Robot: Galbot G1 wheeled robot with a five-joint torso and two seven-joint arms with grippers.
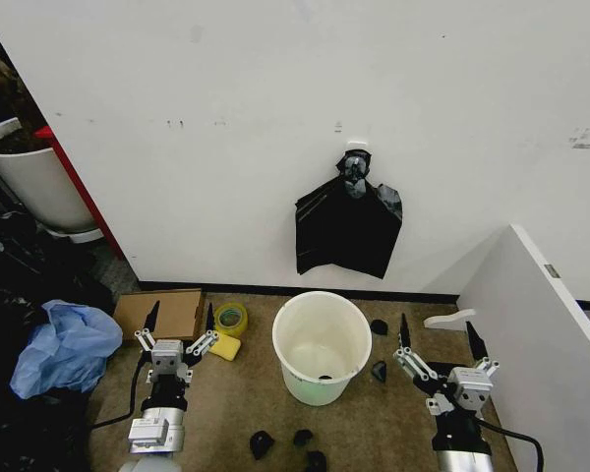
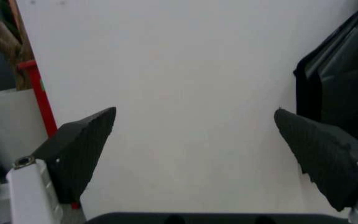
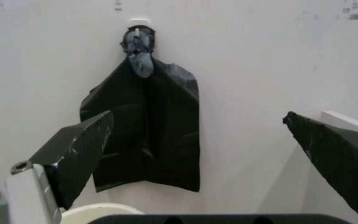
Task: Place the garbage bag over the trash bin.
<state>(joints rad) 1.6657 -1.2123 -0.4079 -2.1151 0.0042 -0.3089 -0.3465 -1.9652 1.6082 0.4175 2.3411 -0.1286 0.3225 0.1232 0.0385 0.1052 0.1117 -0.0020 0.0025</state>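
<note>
White wall [image 1: 275, 147] at the back, brownish carpet floor [image 1: 236, 413] below it, clutter along the left side. Going left to right: a pale blue plastic bag [image 1: 64, 346] lies crumpled out to the left of the left tool [image 1: 180, 334], with a flat piece of cardboard [image 1: 162, 313] just beyond that tool and a yellow tape roll [image 1: 231, 319] just off to its right. The left tool sits well above the floor with its fingers spread wide, nothing in them, pointed at bare wall, so it looks like it's just waiting.

Between the two tools stands the trash bin [image 1: 322, 344], upright, mouth open and unlined. Above and beyond it the garbage bag [image 1: 346, 228] hangs from a wall hook [image 1: 355, 149] by its knotted top, probably parked there so a tool can grab it easily.

The right tool [image 1: 439, 344] is also released wide and empty, and it faces the wall by the bag's right edge, well short of touching it. A white panel [image 1: 541, 334] stands just to its right.
</note>
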